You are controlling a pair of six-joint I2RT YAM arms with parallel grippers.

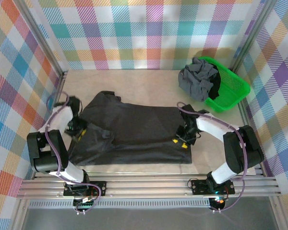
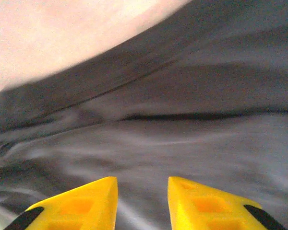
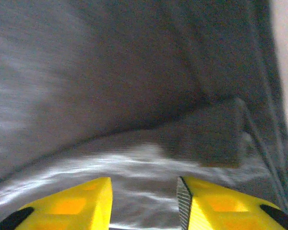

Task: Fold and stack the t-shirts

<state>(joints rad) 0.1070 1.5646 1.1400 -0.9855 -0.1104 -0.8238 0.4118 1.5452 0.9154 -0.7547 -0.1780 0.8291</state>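
While the black shirt [image 1: 134,132] lies spread on the table [image 1: 149,81] | left gripper [image 1: 80,130] fingers apart over it, empty | right gripper [image 1: 181,140] fingers apart, empty | grey shirt [image 1: 197,76] in green basket [image 1: 235,88]

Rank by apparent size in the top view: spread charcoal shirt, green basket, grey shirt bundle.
1. charcoal shirt, largest by far
2. green basket
3. grey shirt bundle; it covers part of the basket and looks close to it in size, so 2 versus 3 is unsure
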